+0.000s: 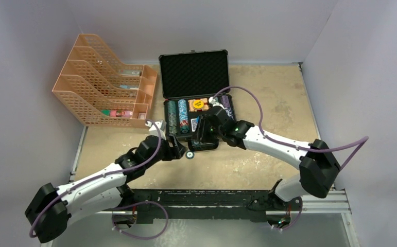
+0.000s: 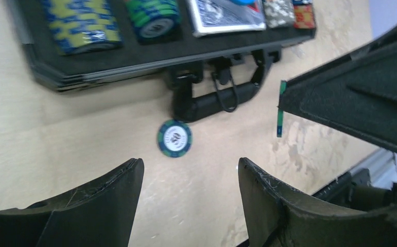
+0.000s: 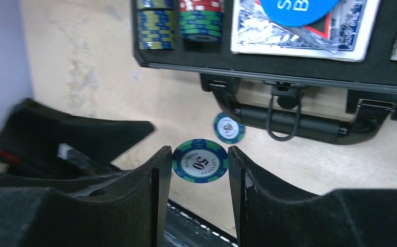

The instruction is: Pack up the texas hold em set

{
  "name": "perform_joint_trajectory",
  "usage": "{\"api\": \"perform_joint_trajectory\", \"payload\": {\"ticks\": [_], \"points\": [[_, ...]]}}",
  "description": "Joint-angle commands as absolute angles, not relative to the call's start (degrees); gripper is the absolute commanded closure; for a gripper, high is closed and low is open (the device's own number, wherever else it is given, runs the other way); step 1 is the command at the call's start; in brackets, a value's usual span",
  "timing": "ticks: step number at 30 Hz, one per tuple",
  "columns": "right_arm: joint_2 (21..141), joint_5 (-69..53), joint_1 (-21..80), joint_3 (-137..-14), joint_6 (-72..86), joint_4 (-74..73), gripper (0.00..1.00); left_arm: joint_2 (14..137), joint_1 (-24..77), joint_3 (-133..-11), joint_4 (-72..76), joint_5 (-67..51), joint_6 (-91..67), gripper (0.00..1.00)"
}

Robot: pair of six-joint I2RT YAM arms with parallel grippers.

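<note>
The right claw (image 3: 200, 153) is clamped edge to edge on a green-and-blue chip marked 50 (image 3: 200, 162), held above the desk (image 3: 83, 67) on the near side of the case handle (image 3: 320, 128). The left claw (image 2: 190, 163), its fingers apart and holding nothing, hovers over a second chip (image 2: 174, 138) lying flat on the desk just beside that handle. The black case (image 1: 193, 72) stands open at the middle of the desk's far edge, lid raised, with chip stacks (image 2: 80, 23) and a card deck (image 3: 268, 36) in its foam tray. An orange file organiser (image 1: 103, 87) occupies the far left corner.
</note>
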State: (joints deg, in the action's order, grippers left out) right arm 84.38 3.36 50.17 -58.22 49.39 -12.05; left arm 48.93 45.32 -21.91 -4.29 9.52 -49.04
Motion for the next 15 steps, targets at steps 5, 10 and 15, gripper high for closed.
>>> {"api": "perform_joint_trajectory", "payload": {"ticks": [5,10,15], "points": [[80.19,-2.43,48.26,-55.90,56.37,-3.60,0.53,56.12,48.93,-20.20,26.16,2.98,-49.36,0.44],[78.05,-2.82,47.83,-52.11,59.83,-0.51,0.54,58.00,49.83,-19.01,30.95,6.48,-49.64,0.53],[77.51,-3.01,47.64,-51.44,60.31,-0.02,0.53,57.55,49.90,-18.90,31.24,10.65,-49.97,0.62]]}}
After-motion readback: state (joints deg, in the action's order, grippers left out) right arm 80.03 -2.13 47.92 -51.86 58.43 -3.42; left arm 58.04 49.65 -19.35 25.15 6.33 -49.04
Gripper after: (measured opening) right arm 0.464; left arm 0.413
